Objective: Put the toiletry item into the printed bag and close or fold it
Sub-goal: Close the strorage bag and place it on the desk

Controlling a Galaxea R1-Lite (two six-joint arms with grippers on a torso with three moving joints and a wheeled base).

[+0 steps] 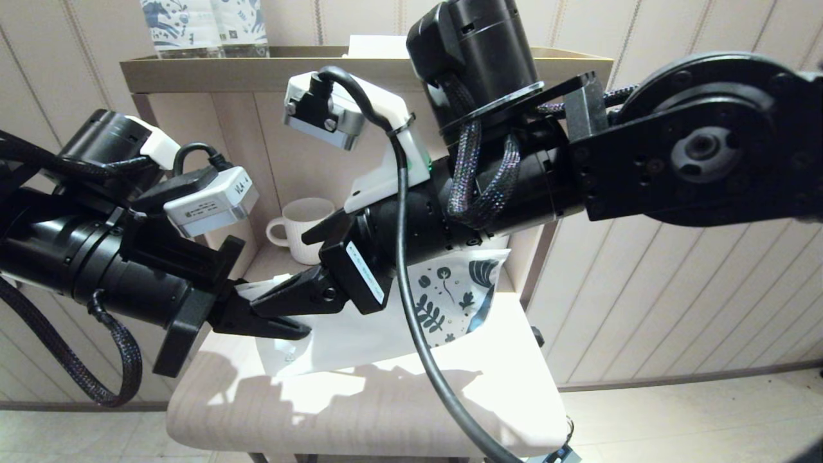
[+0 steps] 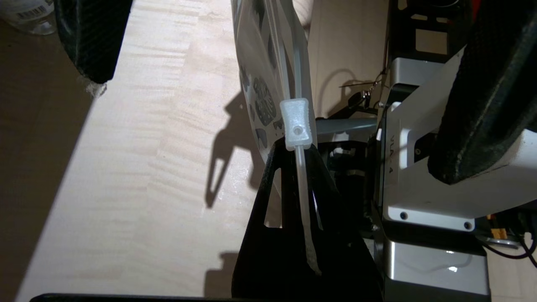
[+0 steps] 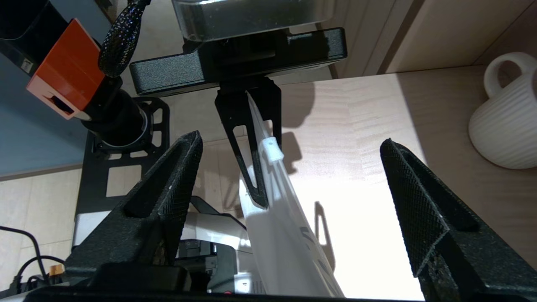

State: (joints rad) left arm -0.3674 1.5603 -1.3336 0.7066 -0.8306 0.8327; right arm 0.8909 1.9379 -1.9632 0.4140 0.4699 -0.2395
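The right gripper point(image 3: 289, 201) is wide open. The left gripper point(image 1: 273, 319) pinches the thin, floppy bag point(image 1: 443, 302) by its edge.

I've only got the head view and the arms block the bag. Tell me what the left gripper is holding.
Observer: The left gripper is shut on the zip edge of the printed bag, right by its clear slider.
Operator: Report the right gripper.
Observer: The right gripper is wide open, with one finger on each side of the bag and neither touching it.
Operator: Find the toothbrush.
Observer: No view shows it. I cannot tell whether it is inside the bag.
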